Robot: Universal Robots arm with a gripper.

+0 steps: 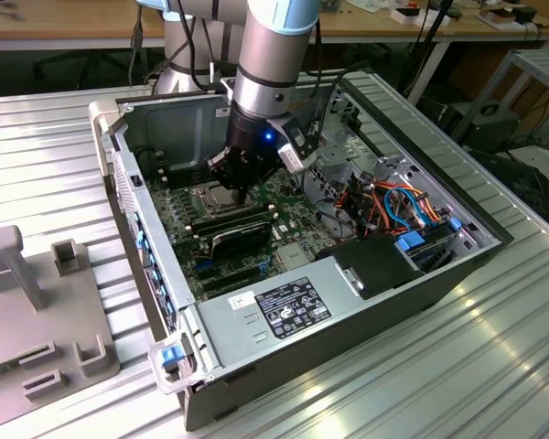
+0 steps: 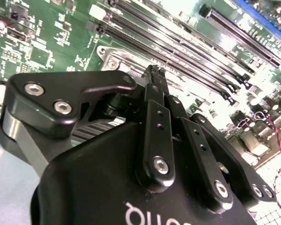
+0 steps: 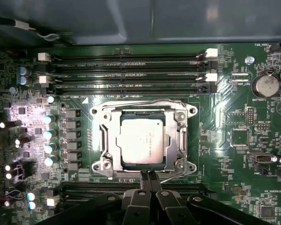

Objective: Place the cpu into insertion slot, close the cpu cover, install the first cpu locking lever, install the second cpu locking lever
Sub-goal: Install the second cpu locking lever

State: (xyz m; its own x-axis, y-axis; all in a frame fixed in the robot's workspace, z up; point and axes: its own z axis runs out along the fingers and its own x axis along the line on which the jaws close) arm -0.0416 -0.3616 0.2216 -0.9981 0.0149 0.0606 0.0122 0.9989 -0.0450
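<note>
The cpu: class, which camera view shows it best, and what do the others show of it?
The first wrist view: the cpu faces the camera, seated in the socket. The exterior view shows it small beside the gripper. The second wrist view has the gripper in front.

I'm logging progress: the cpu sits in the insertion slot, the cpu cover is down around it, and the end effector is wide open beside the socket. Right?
Not quite. In the first wrist view the end effector is shut, fingertips together at the socket's edge. The rest holds: the cpu lies in the insertion slot with the cpu cover down around it.

Hand [image 2: 154, 72] fingertips together, seemingly touching socket frame [image 2: 113, 55].
</note>
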